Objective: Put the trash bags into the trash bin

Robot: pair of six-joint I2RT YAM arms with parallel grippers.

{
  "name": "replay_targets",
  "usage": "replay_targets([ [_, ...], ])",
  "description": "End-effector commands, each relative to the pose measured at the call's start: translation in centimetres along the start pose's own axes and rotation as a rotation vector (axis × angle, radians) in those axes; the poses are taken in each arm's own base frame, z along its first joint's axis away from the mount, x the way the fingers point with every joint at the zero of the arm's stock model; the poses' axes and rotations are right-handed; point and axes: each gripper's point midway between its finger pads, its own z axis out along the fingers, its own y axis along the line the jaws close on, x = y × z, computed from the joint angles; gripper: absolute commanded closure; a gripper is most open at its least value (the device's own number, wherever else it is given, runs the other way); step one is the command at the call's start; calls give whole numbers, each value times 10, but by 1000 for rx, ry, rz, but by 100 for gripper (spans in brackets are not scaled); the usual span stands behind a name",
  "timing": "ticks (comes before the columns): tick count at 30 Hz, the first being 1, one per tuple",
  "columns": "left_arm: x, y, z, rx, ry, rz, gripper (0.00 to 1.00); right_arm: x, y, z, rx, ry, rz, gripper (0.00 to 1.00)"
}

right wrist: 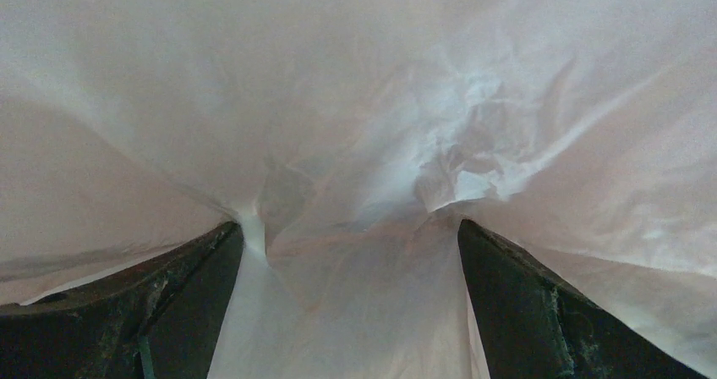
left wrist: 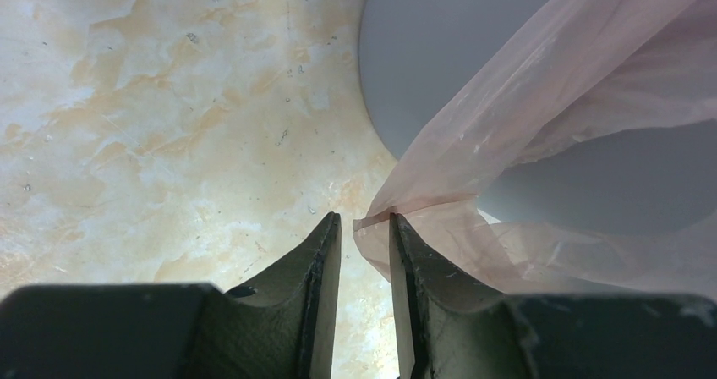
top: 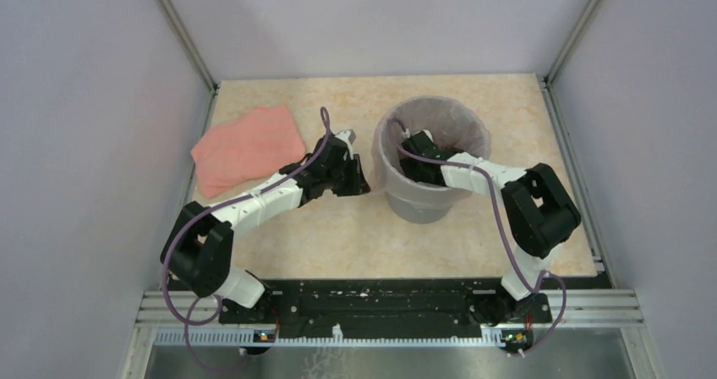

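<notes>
Trash bin (top: 423, 205) upright on the right half of the marbled table (top: 338, 244), grey wall tapering to the base, well apart from the table edges. Already lined: pale-pink trash bag (top: 475, 127) spread inside and folded out over the rim, with a loose flap hanging down the outer wall on the left side. Farther left, toward the back corner, a folded salmon-pink sheet (top: 247, 146) flat on the table, touched by neither arm. Cloth or more bags: impossible to tell.

Judged step: seating the liner. Bag in the bin, not yet smoothed down or secured.

Right gripper (right wrist: 348, 227) reaching down inside the bin, jaws spread very wide, gripping nothing. Crumpled film bulging between and around the fingers (right wrist: 169, 311). Seemingly pressing the bag toward the bottom.

Left gripper (left wrist: 363, 220) low beside the bin's left wall, jaws only a narrow slot apart. Corner of the hanging flap right at the tips, touching one finger, drawn taut up toward the rim. Not visibly clamped.

Next, probably: close the left jaws fully on that corner before any pull. Then draw down and outward gently, keeping the right gripper pushing inside to anchor both film and bin. Too hard a tug likely to drag the liner out or tip the bin.
</notes>
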Motion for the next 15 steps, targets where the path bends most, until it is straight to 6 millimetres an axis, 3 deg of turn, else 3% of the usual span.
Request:
replay_targets([
  [1,-28,-19,-15,51,-80,27,65,-35,-2,-2,9,-83,9,1],
  [8,-34,-24,-14,65,-84,36,65,-40,-2,-20,-14,-73,29,1],
  [15,-36,-29,-14,84,-84,36,65,-36,2,-23,-36,-40,28,2],
])
